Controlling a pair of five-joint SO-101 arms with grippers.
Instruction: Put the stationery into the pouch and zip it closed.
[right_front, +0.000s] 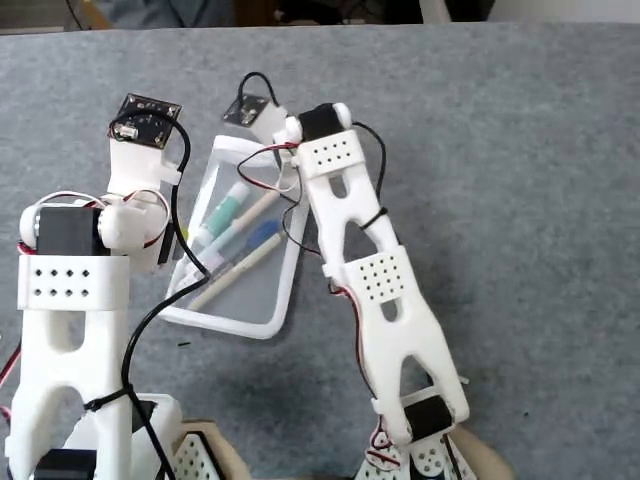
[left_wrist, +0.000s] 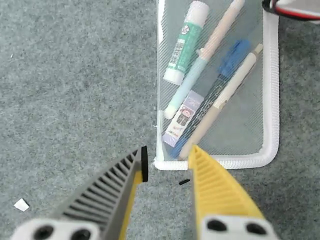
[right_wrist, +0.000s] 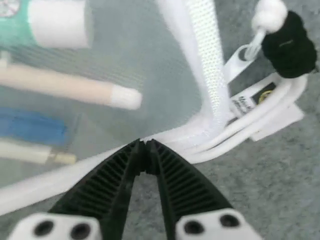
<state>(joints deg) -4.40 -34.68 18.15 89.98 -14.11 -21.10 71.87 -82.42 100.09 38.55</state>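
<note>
Left wrist view: our left tool (left_wrist: 169, 155) hung open beside pouch (left_wrist: 271, 100) corner on worktop (left_wrist: 75, 75), stationery (left_wrist: 200, 75) inside. Our right tool (right_wrist: 143, 145) sat closed at pouch rim. We judged: pin corner, draw zip pull (right_wrist: 282, 42) straight.

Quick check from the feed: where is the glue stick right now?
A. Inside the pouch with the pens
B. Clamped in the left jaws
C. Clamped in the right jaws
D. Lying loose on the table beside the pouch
A: the glue stick lies behind the mesh of the pouch, next to the pens.
</note>
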